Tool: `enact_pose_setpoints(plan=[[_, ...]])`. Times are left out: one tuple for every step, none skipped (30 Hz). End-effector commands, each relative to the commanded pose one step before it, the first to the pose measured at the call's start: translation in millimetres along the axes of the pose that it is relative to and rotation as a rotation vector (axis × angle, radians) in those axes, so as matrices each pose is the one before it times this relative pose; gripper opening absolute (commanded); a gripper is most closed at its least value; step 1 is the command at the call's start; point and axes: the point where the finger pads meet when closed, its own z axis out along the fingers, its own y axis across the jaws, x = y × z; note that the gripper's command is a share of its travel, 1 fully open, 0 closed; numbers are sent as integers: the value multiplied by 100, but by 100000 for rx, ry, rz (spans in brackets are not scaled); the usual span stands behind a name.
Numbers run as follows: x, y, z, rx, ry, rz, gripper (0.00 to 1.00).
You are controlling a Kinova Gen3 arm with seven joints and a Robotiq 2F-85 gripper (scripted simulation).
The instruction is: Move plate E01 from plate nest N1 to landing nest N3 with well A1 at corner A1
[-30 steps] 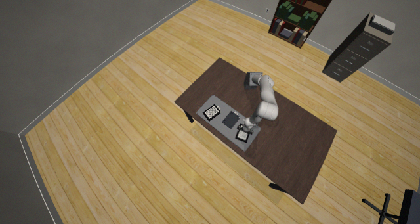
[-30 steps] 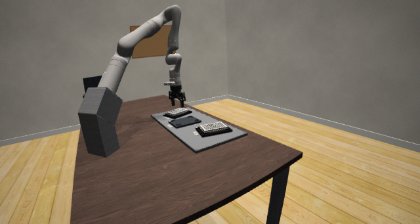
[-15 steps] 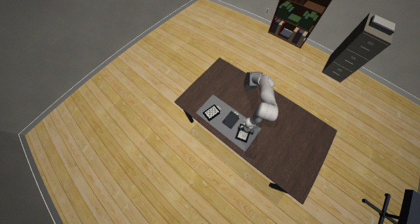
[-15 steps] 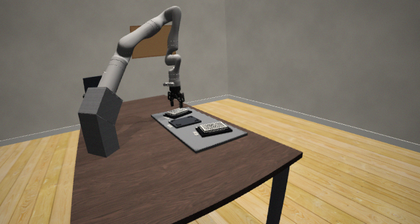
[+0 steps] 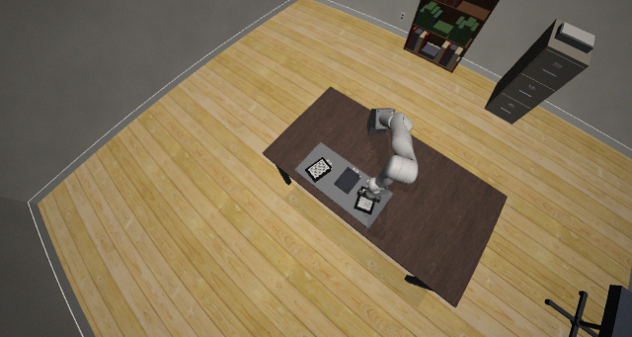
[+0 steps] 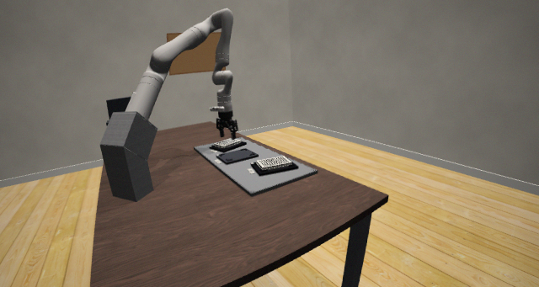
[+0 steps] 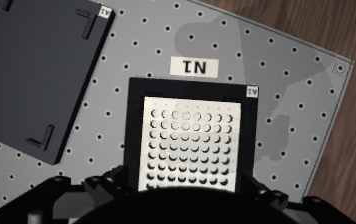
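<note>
On one baseboard (image 6: 269, 182), two well plates (image 6: 227, 143) (image 6: 274, 162), one open pincer (image 6: 226, 131)
</note>
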Motion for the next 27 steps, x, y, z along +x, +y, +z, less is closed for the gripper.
enact_pose_setpoints(plan=[[241,428,505,-552,554,-486,100],[10,16,133,0,0,0,100],[10,17,133,0,0,0,100],[11,18,133,0,0,0,100],[11,18,133,0,0,0,100],[10,18,133,0,0,0,100],[0,0,0,0,0,0,100],[0,0,0,0,0,0,100],[3,9,79,-2,1,0,100],[5,9,12,0,0,0,100],[4,6,9,1,0,0,100],[2,4,6,0,0,0,100],[0,1,4,0,0,0,100],[-1,-2,2,0,0,0,100],[-4,-8,-4,-1,1,0,100],[-3,-5,1,1,-1,0,100],[-4,-7,0,1,-1,0,100],[-5,-9,-1,1,-1,0,100],[-5,-10,-2,1,0,0,100],[-5,-11,-2,1,0,0,100],[-6,-11,-3,1,0,0,100],[-6,-12,-3,1,0,0,100],[-6,-12,-3,0,0,0,100],[0,0,0,0,0,0,100],[0,0,0,0,0,0,100],[-7,-13,-4,-1,1,0,100],[-7,-13,31,-1,1,0,100]])
